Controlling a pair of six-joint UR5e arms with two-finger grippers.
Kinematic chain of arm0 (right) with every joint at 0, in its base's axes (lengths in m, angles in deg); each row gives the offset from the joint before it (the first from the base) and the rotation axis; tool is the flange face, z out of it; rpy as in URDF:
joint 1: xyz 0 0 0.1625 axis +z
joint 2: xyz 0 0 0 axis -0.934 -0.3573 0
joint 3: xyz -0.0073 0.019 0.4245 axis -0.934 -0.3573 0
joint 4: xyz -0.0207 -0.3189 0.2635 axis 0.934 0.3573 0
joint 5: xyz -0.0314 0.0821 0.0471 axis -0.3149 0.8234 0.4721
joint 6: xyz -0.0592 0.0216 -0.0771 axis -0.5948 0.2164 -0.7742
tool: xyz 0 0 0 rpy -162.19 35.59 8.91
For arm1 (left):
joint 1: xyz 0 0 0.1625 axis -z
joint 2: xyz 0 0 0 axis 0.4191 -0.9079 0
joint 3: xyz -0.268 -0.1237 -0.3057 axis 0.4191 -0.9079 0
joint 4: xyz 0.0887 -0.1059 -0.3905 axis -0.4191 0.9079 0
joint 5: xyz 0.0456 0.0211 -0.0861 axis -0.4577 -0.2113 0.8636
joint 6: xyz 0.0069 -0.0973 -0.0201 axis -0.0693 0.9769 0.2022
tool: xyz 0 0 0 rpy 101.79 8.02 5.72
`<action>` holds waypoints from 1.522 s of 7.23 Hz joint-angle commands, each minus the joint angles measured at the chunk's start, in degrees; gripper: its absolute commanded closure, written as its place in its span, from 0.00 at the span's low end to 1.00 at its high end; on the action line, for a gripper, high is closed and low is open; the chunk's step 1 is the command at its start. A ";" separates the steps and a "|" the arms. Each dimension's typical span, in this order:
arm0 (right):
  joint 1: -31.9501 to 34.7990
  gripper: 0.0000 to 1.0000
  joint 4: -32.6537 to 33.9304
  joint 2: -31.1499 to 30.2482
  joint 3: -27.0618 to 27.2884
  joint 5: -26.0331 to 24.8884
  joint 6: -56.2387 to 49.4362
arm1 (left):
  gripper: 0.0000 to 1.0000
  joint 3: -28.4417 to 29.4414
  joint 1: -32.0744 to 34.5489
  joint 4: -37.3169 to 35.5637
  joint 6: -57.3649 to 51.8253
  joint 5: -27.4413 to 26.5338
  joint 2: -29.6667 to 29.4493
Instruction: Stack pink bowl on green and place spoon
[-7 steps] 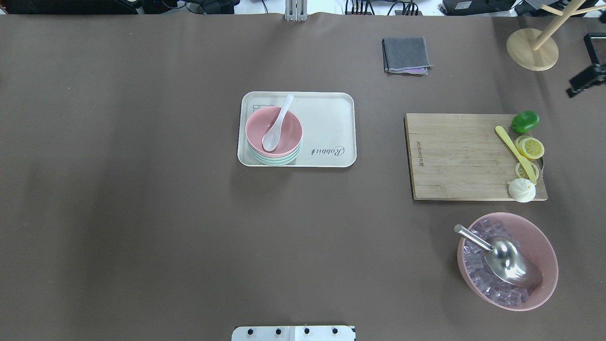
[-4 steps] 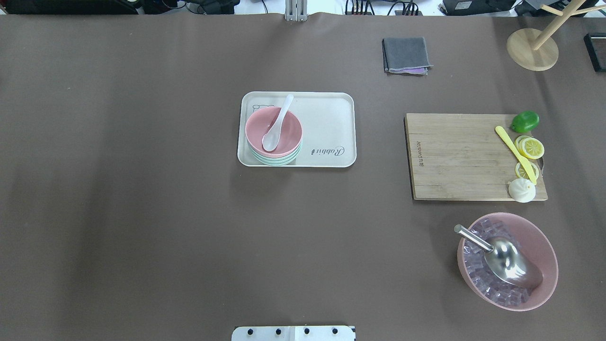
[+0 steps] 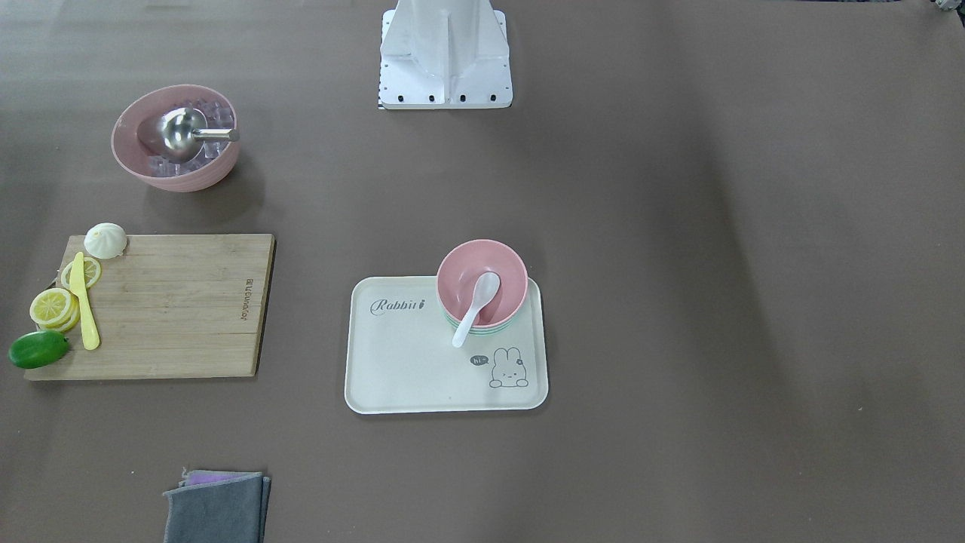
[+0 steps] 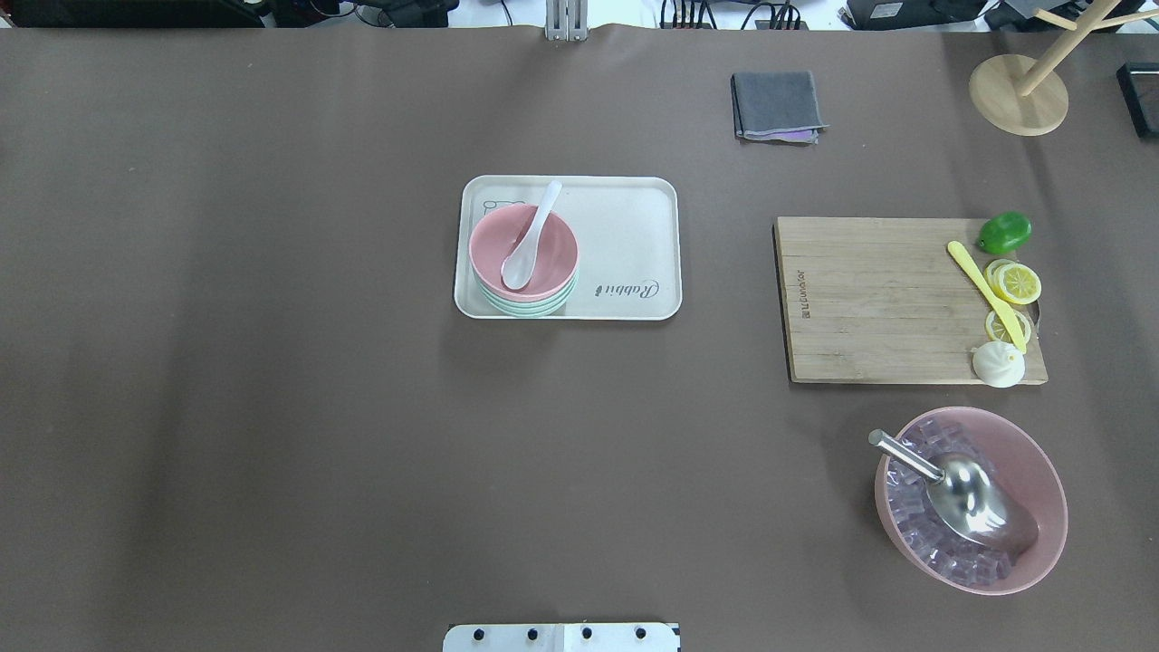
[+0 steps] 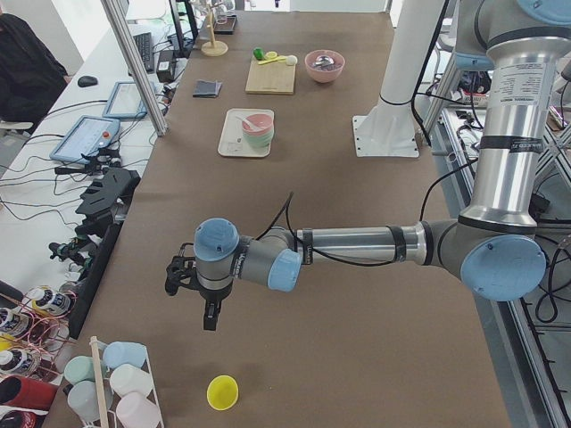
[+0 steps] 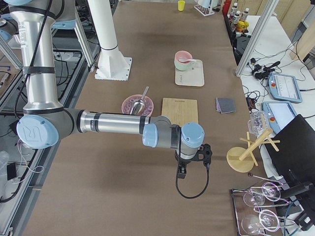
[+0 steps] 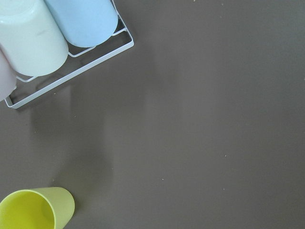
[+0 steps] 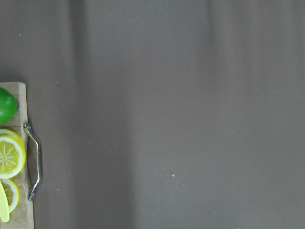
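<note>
Brown cloth covers the long table (image 4: 272, 407); workbenches with equipment run along its far side. At mid-table a cream tray (image 4: 625, 208) carries the pink bowl (image 4: 552, 249), nested upright in the mint-green bowl (image 4: 530, 310) at the tray's left end. The white spoon (image 4: 530, 240) lies in the pink bowl, its handle leaning over the far rim. The left gripper (image 5: 208, 317) and right gripper (image 6: 181, 172) hang over opposite table ends, well apart from the tray; whether their jaws are spread or pressed together cannot be told. Compared with one second ago, the dark gripper at the overhead view's right edge is gone; the bowls and spoon are unmoved.
</note>
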 commanded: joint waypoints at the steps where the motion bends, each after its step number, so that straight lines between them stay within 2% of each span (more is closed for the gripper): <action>1: 0.35 0.00 0.30 -0.53 0.52 3.16 0.99 | 0.02 -4.19 -1.30 -0.85 6.58 0.99 0.06; 4: 0.35 0.00 5.92 0.17 4.12 3.62 1.00 | 0.02 -4.29 -2.27 -1.91 6.69 3.19 0.33; 11: 0.35 0.00 5.66 0.34 4.22 3.18 0.91 | 0.02 -4.99 -2.27 -1.91 6.43 3.72 1.47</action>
